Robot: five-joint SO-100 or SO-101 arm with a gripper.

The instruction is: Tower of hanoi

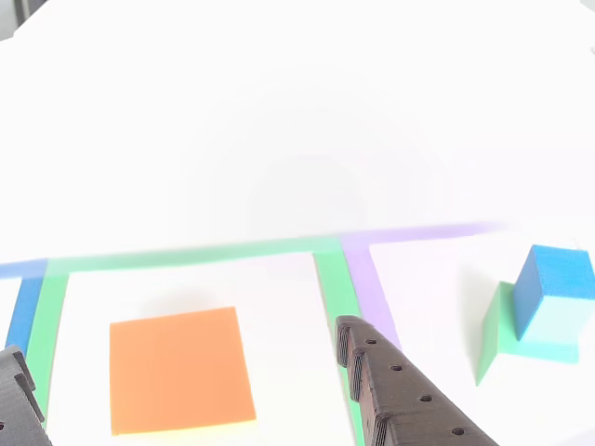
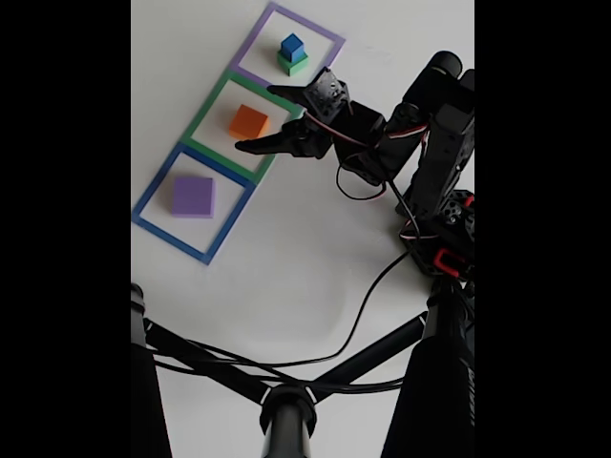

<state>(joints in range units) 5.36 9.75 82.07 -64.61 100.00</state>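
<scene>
A flat orange block (image 1: 177, 372) (image 2: 248, 122) lies inside the green tape square (image 1: 186, 255) (image 2: 205, 114). My gripper (image 1: 181, 348) (image 2: 255, 118) is open, one black finger (image 1: 390, 390) on each side of this block, and holds nothing. A small blue cube (image 1: 558, 274) (image 2: 291, 45) sits on a wider green block (image 1: 502, 330) (image 2: 294, 65) in the purple tape square (image 1: 372, 279) (image 2: 325, 33). In the fixed view a purple block (image 2: 193, 196) rests alone in the blue tape square (image 2: 153, 191).
The arm's base (image 2: 439, 229) stands right of the tape squares on the white table. A black cable (image 2: 363, 315) runs from it toward a black tripod (image 2: 286, 410) across the bottom of the fixed view.
</scene>
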